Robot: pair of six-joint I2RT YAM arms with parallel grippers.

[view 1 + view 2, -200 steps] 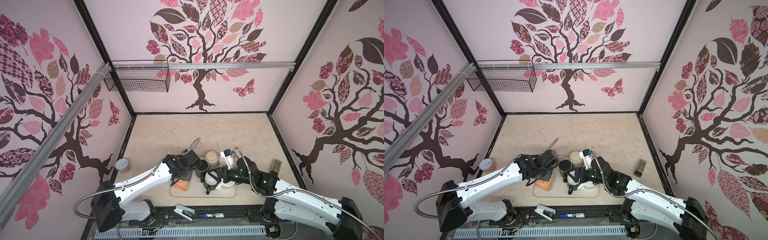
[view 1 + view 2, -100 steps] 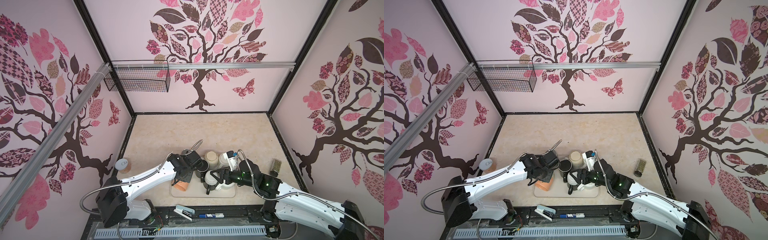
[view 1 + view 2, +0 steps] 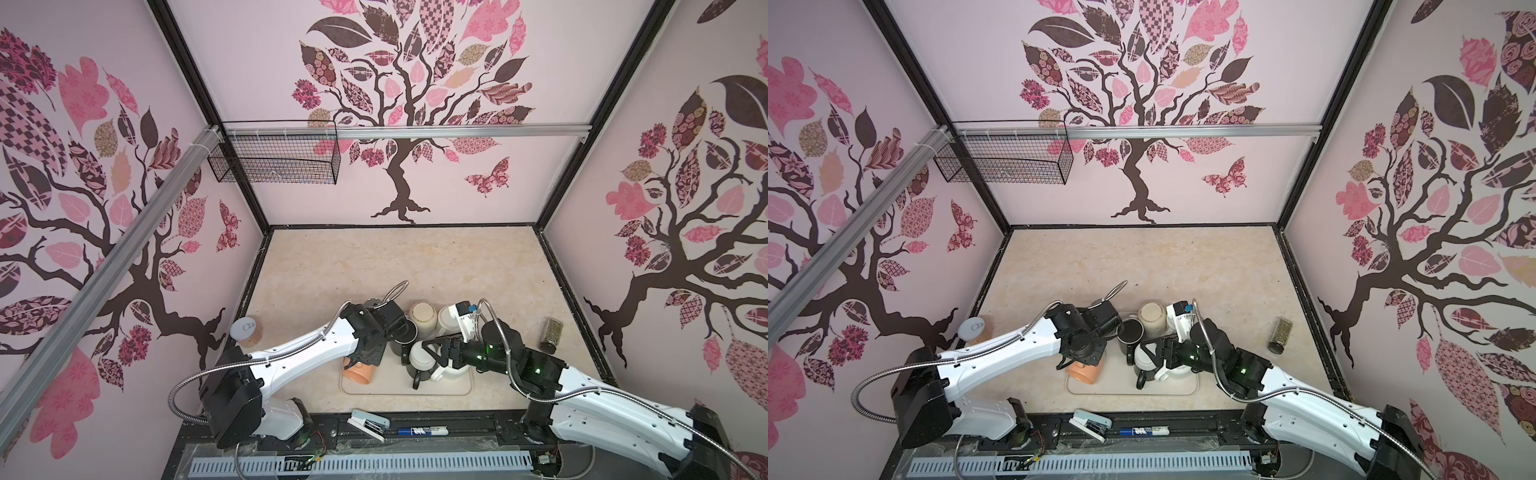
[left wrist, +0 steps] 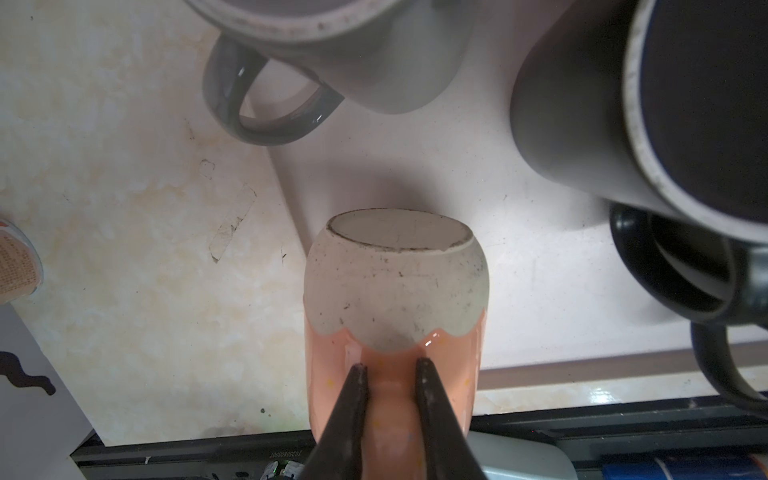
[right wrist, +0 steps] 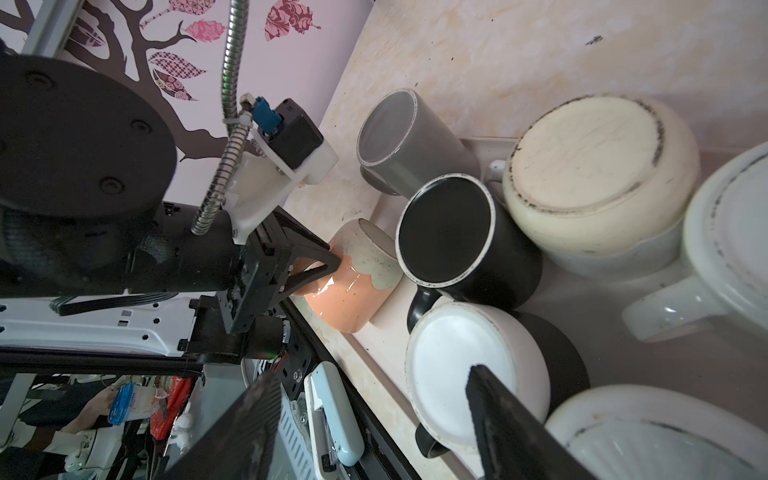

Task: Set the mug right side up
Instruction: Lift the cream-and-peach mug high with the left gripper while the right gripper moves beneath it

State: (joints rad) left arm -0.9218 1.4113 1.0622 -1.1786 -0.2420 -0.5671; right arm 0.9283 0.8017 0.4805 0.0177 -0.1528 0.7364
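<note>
Your left end effector (image 4: 390, 368) clenched on peach mug (image 4: 395, 291) handle; mug tipped sideways at tray (image 3: 415, 392) left rim. Your right end effector (image 5: 374, 386) spread open by upturned white-based mug (image 5: 469, 365) on tray.

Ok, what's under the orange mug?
Tray and table show around the orange mug; what lies directly beneath is hidden by the mug and the left gripper.

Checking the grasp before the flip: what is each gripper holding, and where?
The left gripper pinches the orange mug by its handle; the right gripper is open, holding nothing.
</note>
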